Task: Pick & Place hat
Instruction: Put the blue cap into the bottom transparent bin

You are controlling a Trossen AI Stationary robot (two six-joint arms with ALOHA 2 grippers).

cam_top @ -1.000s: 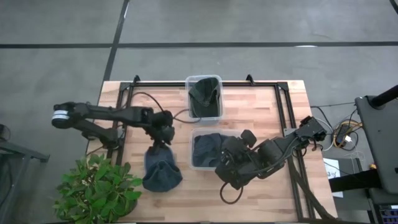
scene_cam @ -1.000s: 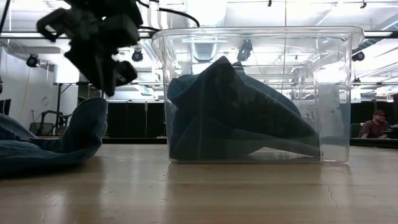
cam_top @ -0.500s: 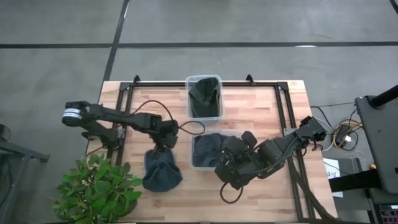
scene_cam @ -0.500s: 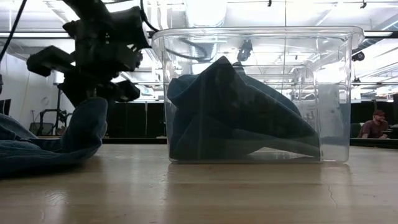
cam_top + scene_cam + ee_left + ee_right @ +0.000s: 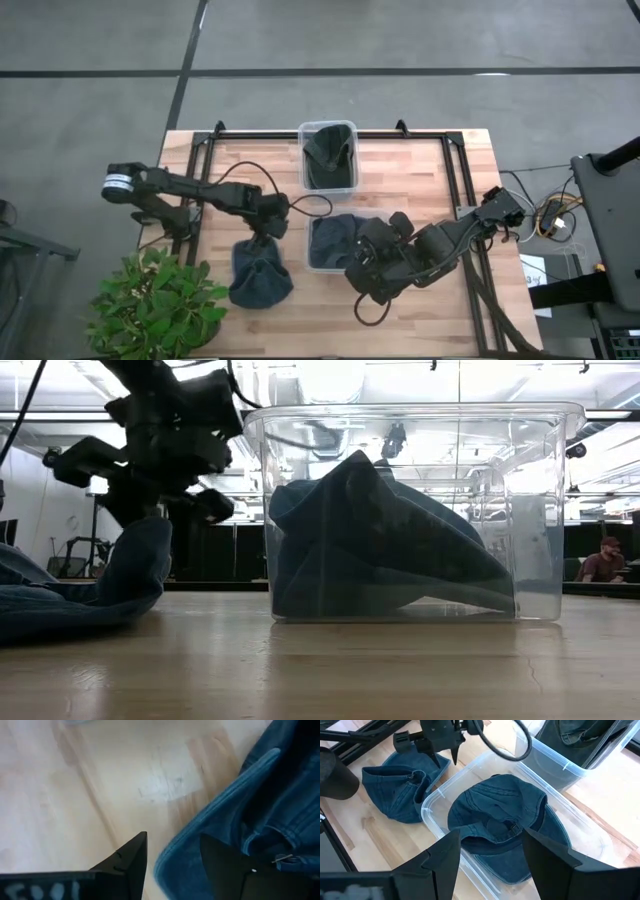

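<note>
A blue denim hat lies flat on the wood table, left of a clear bin. It also shows in the low view and the right wrist view. My left gripper hangs open over the hat's far edge, pointing down. In its wrist view its fingers stand on either side of the hat's rim. The clear bin holds a second blue hat. My right gripper waits open at the bin's near right side.
A second clear bin at the table's far edge holds a dark green hat. A potted plant overhangs the near left corner. A black frame runs along the far and right edges. A person sits far behind the table.
My left gripper has come down toward the far edge of the hat on the table. Both hats and my right arm have kept still.
</note>
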